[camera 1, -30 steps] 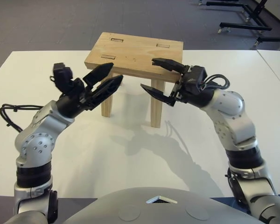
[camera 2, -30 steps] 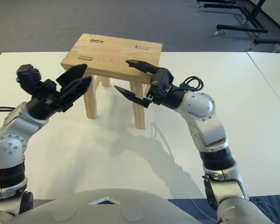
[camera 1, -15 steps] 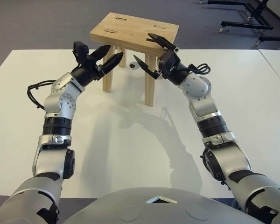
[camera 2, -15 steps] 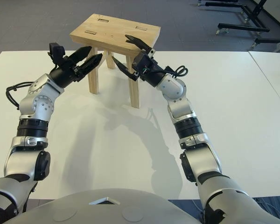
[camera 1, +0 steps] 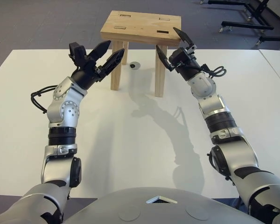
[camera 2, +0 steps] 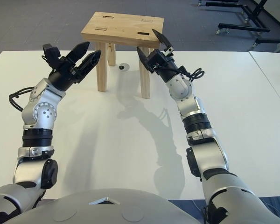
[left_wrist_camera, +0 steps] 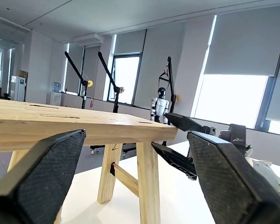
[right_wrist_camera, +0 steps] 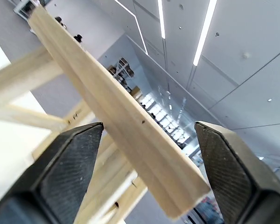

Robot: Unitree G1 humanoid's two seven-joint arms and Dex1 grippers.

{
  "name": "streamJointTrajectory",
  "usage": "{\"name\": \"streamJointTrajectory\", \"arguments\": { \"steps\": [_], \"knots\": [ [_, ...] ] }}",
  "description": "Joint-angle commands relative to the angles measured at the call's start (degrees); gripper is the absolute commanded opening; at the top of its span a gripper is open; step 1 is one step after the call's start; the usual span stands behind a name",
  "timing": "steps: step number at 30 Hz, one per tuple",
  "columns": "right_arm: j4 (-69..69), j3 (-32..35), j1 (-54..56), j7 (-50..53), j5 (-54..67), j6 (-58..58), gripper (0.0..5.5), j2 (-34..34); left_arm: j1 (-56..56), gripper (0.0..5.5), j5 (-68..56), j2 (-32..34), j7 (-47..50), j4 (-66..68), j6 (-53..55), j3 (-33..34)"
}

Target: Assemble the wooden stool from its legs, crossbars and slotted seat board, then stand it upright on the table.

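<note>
Pale wood forms the small four-legged stool [camera 1: 140, 23], which in the left eye view stands upright at the far middle of the white counter [camera 1: 130, 140], with a little round grey disc [camera 1: 134, 65] seen between its front legs. The left hand [camera 1: 115, 47] hangs just beside the near left leg, spread open and empty. The right hand [camera 1: 167, 38] gapes wide around the seat's near right corner, one finger above and one below. From the left wrist, the seat's top and legs show between parted black fingers [left_wrist_camera: 42, 172]. From the right wrist, the seat's edge runs between two wide-apart fingers [right_wrist_camera: 70, 163], gripped by neither.
</note>
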State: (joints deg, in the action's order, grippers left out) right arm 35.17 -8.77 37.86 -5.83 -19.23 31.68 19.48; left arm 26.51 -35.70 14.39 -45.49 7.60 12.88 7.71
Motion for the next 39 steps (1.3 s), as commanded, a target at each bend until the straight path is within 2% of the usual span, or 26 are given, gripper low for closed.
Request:
{"name": "streamJointTrajectory", "arguments": {
  "steps": [1,4,6,9,13,20,27,34,39],
  "knots": [
    [-1.5,0.2,-0.3,0.2,0.9,0.3,3.60,-0.8,-0.9,4.01,-0.5,-0.8,0.6,-1.6,0.3,0.4],
    [-4.7,1.9,-0.7,0.9,3.4,-1.2,3.60,-2.0,-1.2,4.01,-0.1,-0.9,1.4,-2.9,-0.4,0.9],
    [-10.0,4.8,-1.6,-0.1,9.9,-4.8,3.60,-4.4,-1.5,4.01,1.1,-1.5,3.6,-5.3,-2.4,1.5],
    [-21.2,6.7,-5.2,-0.3,17.4,-11.1,3.60,-9.6,-2.4,4.01,5.9,-5.9,14.7,-10.5,-10.1,4.2],
    [-32.0,3.5,-11.8,-0.1,17.1,-15.1,3.60,-13.2,-7.1,4.01,10.3,-11.7,22.9,-17.8,-14.7,1.6],
    [-31.1,4.6,-12.5,-3.3,15.8,-15.1,3.60,-9.1,-7.8,4.01,8.6,-10.4,23.3,-17.8,-14.6,2.6],
    [-29.8,3.8,-11.1,-2.8,14.4,-14.8,3.60,-10.3,-7.5,4.01,10.1,-11.2,23.9,-16.5,-16.1,1.4],
    [-23.5,2.6,-7.9,4.3,5.0,-8.6,3.60,-10.0,-7.5,4.01,13.6,-12.0,24.4,-15.2,-19.6,-1.2],
    [-25.9,3.8,-8.2,5.3,6.4,-9.0,3.60,-10.5,-7.4,4.01,14.4,-12.2,25.4,-15.4,-20.2,-1.8]
  ]
}}
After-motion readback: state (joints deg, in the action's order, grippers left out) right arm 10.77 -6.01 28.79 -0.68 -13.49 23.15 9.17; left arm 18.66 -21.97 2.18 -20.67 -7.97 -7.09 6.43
